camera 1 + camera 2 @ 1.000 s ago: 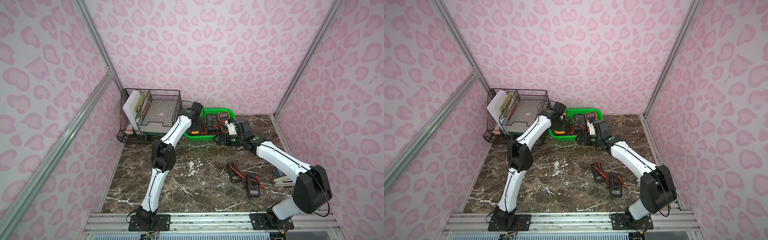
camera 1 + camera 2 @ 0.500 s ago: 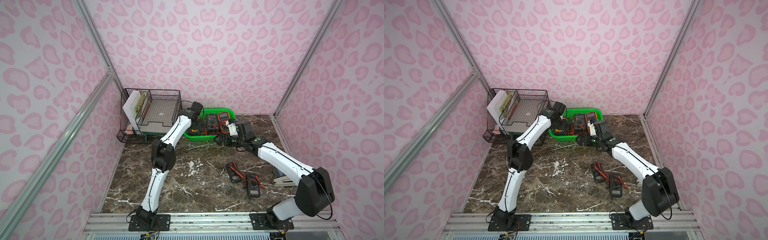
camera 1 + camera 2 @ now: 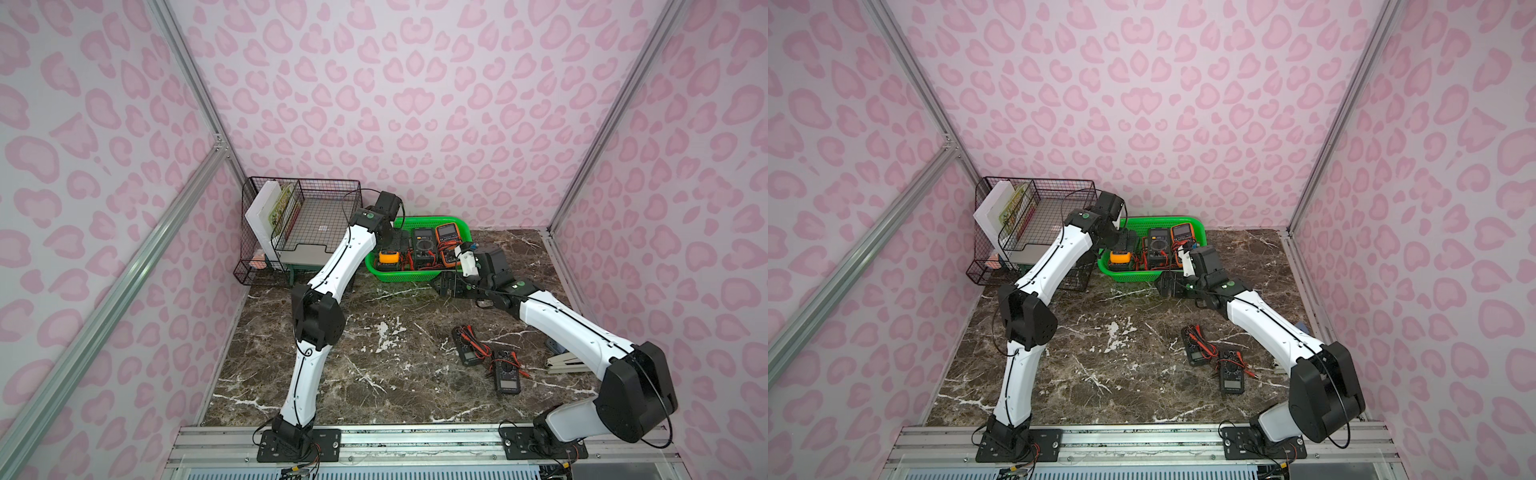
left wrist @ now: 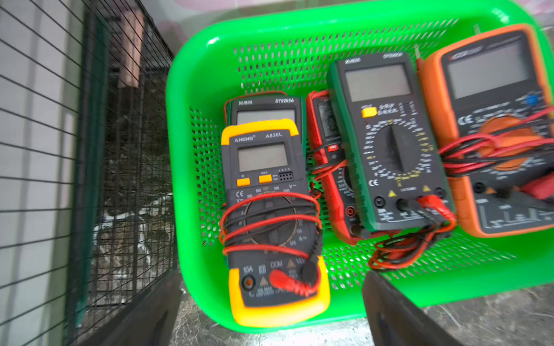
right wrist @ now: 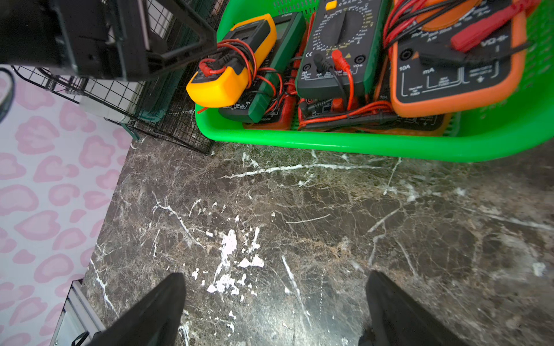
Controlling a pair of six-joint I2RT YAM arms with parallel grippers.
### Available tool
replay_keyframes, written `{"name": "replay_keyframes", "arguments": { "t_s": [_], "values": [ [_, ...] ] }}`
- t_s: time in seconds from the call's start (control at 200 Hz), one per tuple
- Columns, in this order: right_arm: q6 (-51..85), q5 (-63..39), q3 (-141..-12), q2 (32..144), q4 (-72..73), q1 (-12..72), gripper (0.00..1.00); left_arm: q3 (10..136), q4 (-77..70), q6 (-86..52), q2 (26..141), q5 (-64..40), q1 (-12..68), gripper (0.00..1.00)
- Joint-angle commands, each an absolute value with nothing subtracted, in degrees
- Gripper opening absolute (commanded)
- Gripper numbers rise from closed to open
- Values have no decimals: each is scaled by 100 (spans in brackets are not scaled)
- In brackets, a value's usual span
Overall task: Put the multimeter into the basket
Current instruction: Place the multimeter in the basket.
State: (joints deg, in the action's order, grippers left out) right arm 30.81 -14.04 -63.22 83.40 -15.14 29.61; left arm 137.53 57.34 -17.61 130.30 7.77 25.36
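Multimeter in the yellow sleeve (image 4: 269,209) lies in the green basket (image 4: 186,90), propped on another meter, its plug end over the near rim. It looks rigid, fairly light and grippy on its rubbery sides, so the long edges are best to pinch, clear of the wound leads. A second ago the left gripper (image 4: 272,277) was narrower; now it stands wide and empty above it. The right gripper (image 5: 275,274) gapes empty over the desk (image 5: 269,194).
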Motion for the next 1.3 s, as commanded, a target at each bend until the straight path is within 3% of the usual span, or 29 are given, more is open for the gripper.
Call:
{"name": "replay_keyframes", "arguments": {
  "t_s": [0.0,0.55,1.295],
  "values": [
    [3017,-1271,-6295,8305,-1478,2949,99,13648,5844,-1608,12815,561,2531,99],
    [3082,-932,-6112,8139,-1490,2962,99,12217,5760,-2018,11480,-376,2536,99],
    [2701,-273,-5579,8099,-2800,2963,99,8681,4843,-2743,9579,-2360,2558,99]
  ]
}}
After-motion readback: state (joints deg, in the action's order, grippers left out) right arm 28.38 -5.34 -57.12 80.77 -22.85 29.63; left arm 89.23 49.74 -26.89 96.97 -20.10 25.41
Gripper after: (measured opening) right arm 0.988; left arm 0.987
